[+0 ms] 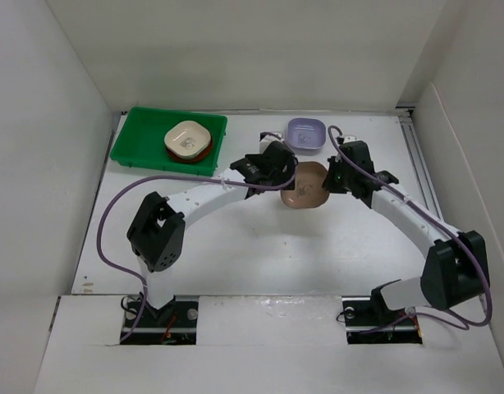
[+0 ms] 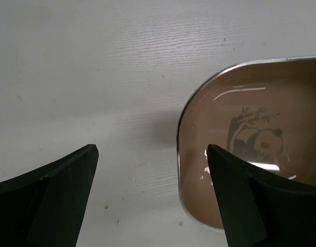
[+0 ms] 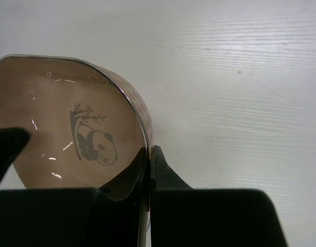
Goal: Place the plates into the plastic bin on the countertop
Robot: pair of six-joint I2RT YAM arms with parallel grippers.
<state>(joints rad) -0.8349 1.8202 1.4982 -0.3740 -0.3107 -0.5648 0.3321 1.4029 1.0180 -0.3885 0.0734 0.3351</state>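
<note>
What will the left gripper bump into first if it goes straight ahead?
Probably the tan plate: one finger of the left gripper hangs over its rim, the other over bare countertop.

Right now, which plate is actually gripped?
The tan-pink panda plate, rim pinched by the right gripper; the lavender plate lies free, the cream plate is in the green bin.
</note>
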